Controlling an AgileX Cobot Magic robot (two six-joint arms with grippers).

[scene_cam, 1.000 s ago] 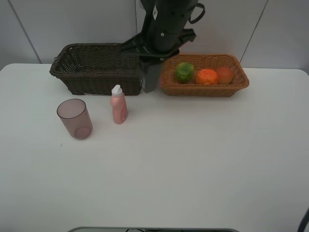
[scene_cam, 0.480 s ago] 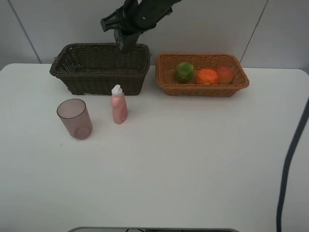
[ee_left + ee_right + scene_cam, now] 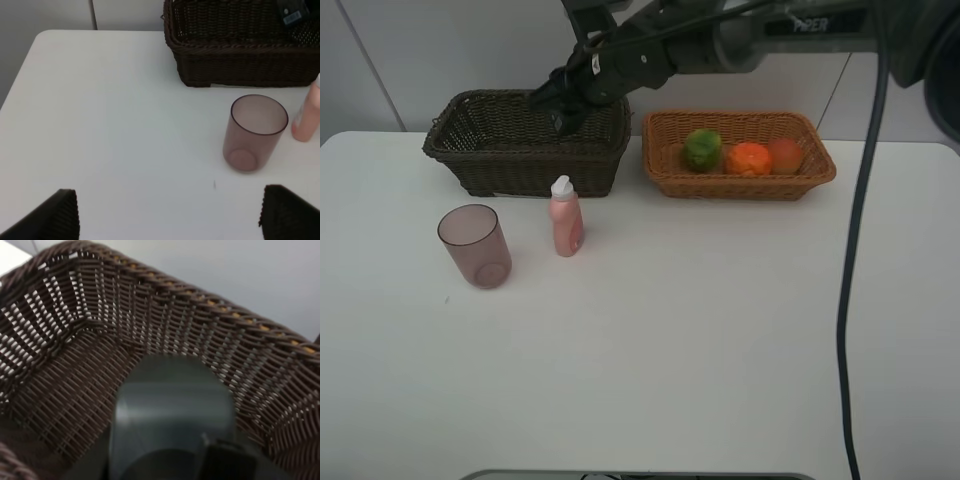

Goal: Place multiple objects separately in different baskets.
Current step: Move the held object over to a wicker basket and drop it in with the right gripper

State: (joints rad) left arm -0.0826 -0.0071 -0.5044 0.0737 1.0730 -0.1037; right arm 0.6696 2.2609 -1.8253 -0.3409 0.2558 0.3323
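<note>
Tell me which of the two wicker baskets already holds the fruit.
The light orange-tan basket, on the right in the high view, holds the green fruit, orange and peach. The dark brown basket shows none.

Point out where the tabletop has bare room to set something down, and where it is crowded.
Bare: the table in front of the mauve cup and pink bottle, and all its right side below the tan basket. Crowded: the back edge, where the dark basket, with the right gripper in it, sits close beside the tan one.

Bright, even light; right wrist view blurred.
</note>
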